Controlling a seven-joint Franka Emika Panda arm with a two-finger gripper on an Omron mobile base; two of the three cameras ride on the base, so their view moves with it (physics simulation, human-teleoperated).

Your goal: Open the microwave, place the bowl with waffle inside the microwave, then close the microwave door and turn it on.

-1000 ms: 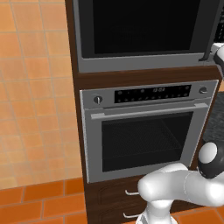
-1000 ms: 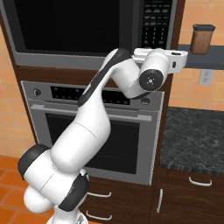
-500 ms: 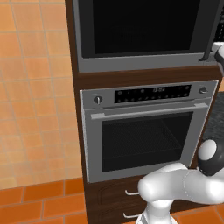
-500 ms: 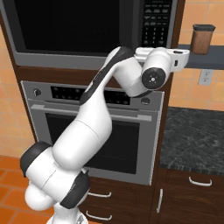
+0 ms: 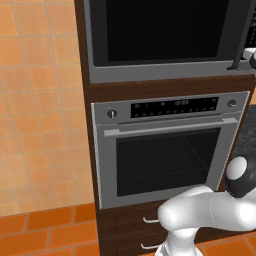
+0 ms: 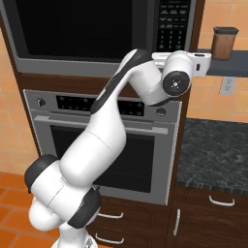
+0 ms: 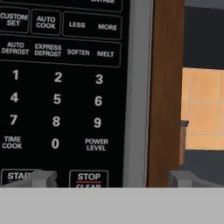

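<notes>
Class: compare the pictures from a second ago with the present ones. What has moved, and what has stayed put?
Only the arm has moved, slightly. The pincer stays open, facing the button panel of the microwave; the microwave door remains shut, and the oven below is unchanged.

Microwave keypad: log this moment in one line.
claw open | at microwave keypad, low, near START button | microwave door shut

Microwave (image 5: pixel 165 35) above oven (image 5: pixel 167 150) — button panel (image 6: pixel 173 24) at microwave's right

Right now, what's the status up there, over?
Pincer open, empty, at the button panel. Microwave door shut. Start button by one fingertip. Nothing in the way.
</notes>
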